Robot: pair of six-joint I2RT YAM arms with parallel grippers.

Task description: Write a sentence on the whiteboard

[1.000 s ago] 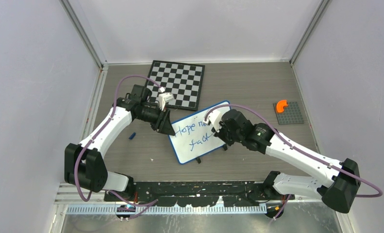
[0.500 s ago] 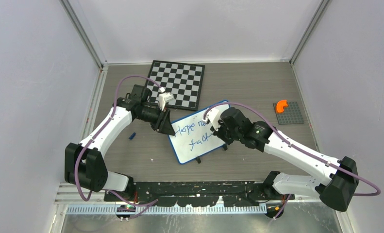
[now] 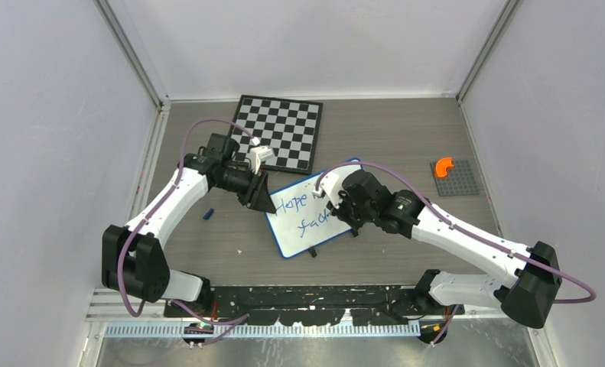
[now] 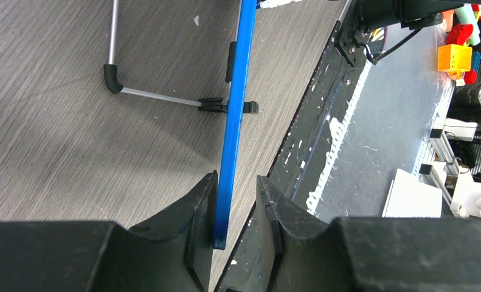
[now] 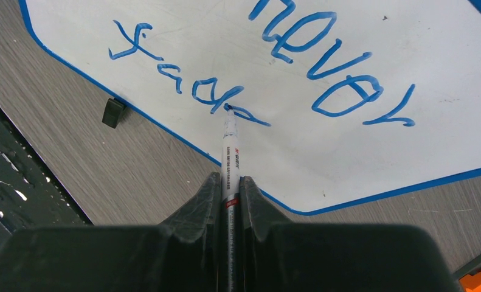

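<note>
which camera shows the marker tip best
The right wrist view: the marker, clamped in the right gripper, has its tip on the whiteboard at the blue word "fade". In the top external view the right gripper covers it. The left wrist view shows only the whiteboard's blue rim.

Soft, even light falls from above, leaving only faint shadows on the counter [image 3: 406,138]. In both wrist views my fingers [image 5: 198,210] sit dark and blurred at the bottom edge, while in the right one the whiteboard [image 5: 408,36] shows evenly bright white, its writing sharp.
</note>
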